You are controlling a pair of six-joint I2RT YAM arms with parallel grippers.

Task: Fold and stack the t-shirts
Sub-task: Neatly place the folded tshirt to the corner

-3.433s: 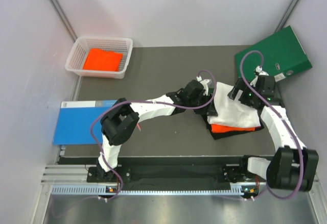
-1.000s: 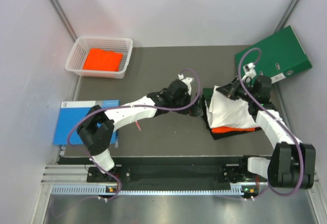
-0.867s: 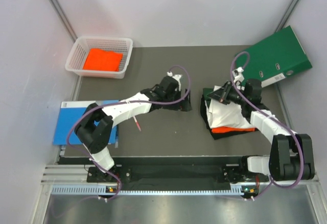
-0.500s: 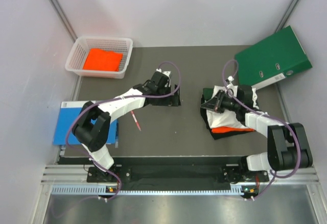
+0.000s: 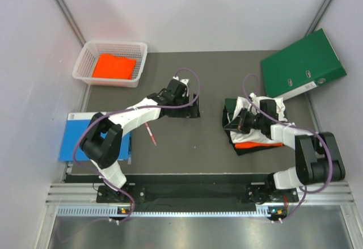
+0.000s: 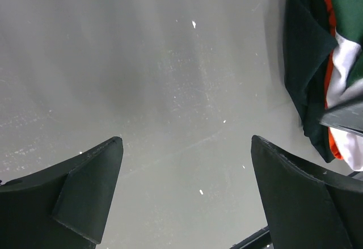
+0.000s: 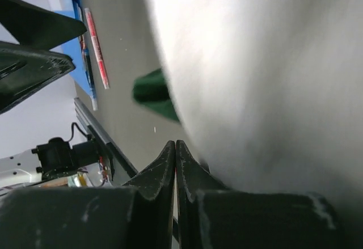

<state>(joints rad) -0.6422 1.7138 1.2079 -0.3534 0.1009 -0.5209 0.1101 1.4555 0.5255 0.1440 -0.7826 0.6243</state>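
Note:
A stack of t-shirts (image 5: 253,138) lies right of centre: a white one with dark green sleeves on top, an orange one (image 5: 249,144) under it, black at the bottom. My right gripper (image 5: 229,122) is shut and lies low at the stack's left edge. In the right wrist view its jaws (image 7: 174,143) are pressed together with nothing visible between them, beside the white shirt (image 7: 261,62) and a green sleeve (image 7: 152,93). My left gripper (image 5: 194,106) stands open over bare mat, left of the stack. Its wrist view (image 6: 186,142) shows the stack's edge (image 6: 309,62) at upper right.
A white basket (image 5: 85,62) at the back left holds a folded orange t-shirt (image 5: 114,66). A green binder (image 5: 303,62) lies at the back right, close behind the stack. A blue book (image 5: 79,138) lies at the left edge, with a red pen (image 5: 151,134) on the mat beside it.
My left arm has pulled back to the left, away from the stack. My right gripper has swung from the stack's top right down to its left edge and is now shut.

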